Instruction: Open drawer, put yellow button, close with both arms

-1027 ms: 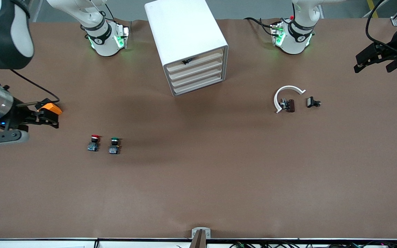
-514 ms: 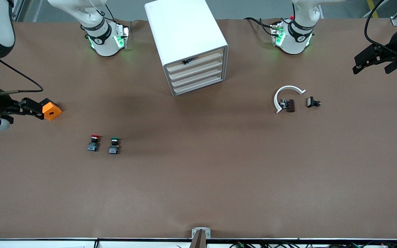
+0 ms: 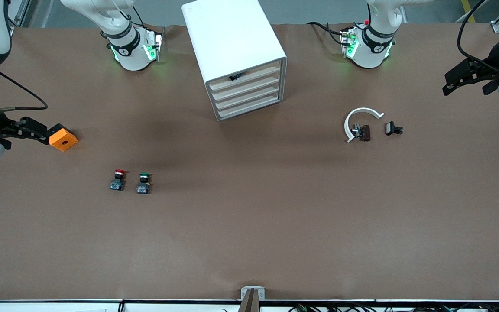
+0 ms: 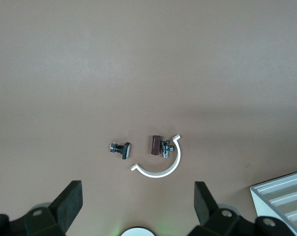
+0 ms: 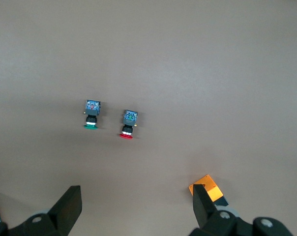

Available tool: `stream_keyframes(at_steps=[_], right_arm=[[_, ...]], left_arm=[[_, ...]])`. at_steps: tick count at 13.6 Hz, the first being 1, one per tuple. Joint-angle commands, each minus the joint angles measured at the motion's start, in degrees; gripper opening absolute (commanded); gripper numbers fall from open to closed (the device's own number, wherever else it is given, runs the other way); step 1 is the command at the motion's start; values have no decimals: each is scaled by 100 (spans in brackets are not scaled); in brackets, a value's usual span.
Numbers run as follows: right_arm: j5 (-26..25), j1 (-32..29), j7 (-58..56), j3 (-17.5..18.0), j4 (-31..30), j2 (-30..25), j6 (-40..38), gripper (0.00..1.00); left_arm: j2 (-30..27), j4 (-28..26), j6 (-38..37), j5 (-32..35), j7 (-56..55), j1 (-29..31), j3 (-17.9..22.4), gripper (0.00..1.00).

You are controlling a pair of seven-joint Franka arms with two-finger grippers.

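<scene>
Retreating since a second ago, the right gripper (image 3: 41,131) now hangs, fingers apart, over its end of the table (image 3: 249,238) beside an orange block (image 3: 63,138). The left gripper (image 3: 448,83), likewise spread, waits over the left arm's end. No yellow button shows; a dark speck (image 3: 234,78) at the drawer (image 3: 249,74) front may be it. That drawer sits midway, well apart from both.

Orange block (image 3: 63,139); white clip (image 3: 358,119).

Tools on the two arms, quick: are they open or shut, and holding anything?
Left tool: open, holding nothing, up over the table's left-arm end.
Right tool: open, holding nothing, beside the orange block.
</scene>
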Motion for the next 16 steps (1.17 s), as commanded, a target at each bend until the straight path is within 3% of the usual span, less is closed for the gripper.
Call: stream_keyframes(at_steps=[1, 16], right_arm=[[-2, -106, -79, 95, -115, -205, 34, 100], [-11, -44, 308, 147, 17, -328, -247, 100]], left_arm=[[-24, -7, 57, 9, 145, 34, -6, 100], [47, 72, 207, -26, 136, 60, 29, 100]])
